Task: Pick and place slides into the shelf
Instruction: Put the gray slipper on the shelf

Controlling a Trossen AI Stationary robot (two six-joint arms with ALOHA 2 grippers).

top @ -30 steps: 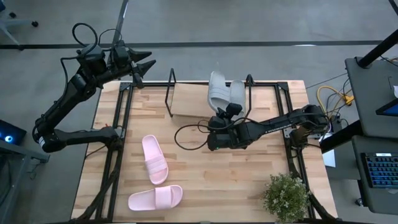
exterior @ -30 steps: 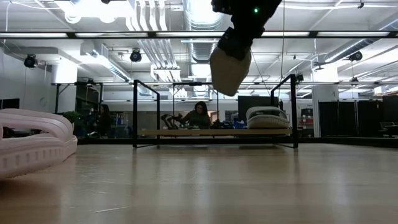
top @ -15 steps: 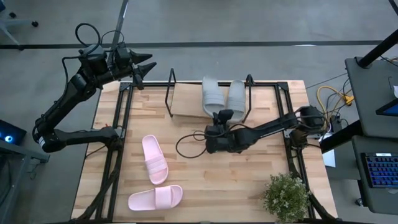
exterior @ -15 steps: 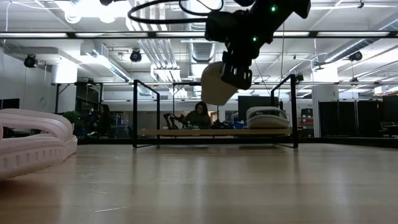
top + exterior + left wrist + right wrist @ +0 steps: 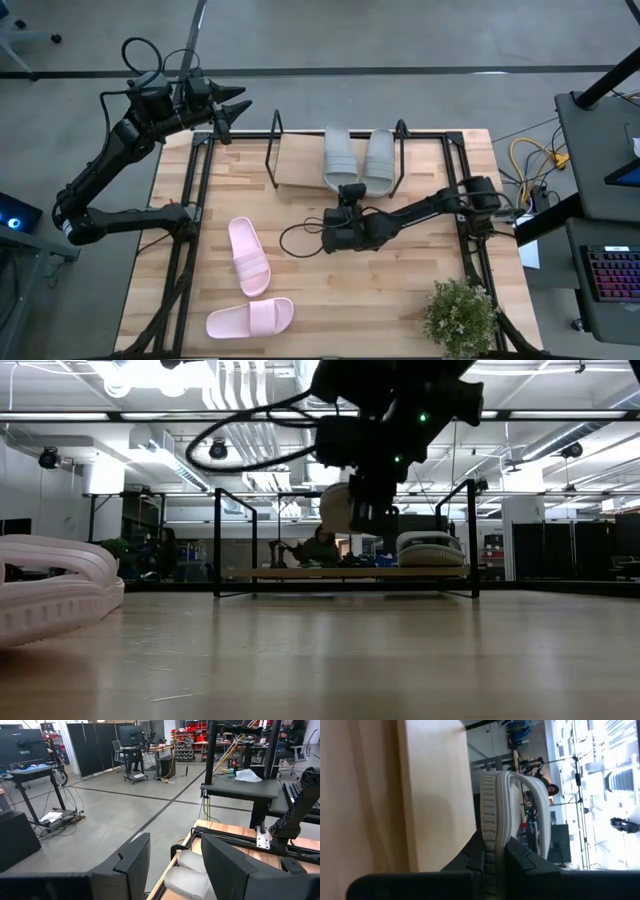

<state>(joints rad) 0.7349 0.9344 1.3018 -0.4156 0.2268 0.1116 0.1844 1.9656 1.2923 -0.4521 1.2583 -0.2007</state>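
Observation:
One light grey slide (image 5: 338,152) hangs in my right gripper (image 5: 350,188) over the shelf (image 5: 300,168), next to the other grey slide (image 5: 379,154), which rests sole-down on the shelf board. In the low view the held slide (image 5: 338,510) floats above the board (image 5: 300,572). Two pale pink slides (image 5: 248,255) (image 5: 250,317) lie on the tabletop, left and near. My left gripper (image 5: 232,106) waits open beyond the table's far left corner. My right gripper pinches the grey slide's sole at its near end (image 5: 490,832), the sole's edge between the two fingers (image 5: 520,857). The fingers come level from the table's near side, along the slide. The slide is lifted clear above the shelf board (image 5: 435,795), roughly level, strap up.
The shelf's black uprights (image 5: 277,150) (image 5: 401,132) flank the slides. A potted plant (image 5: 460,315) stands at the near right corner. The right arm's cable (image 5: 300,235) loops over the table's middle. A person (image 5: 320,546) sits in the room beyond.
My right gripper came down and drew toward the table's left and near edge, still shut on the grey slide. The slide sank from high and tilted to nearly level just above the shelf board, beside the other grey slide.

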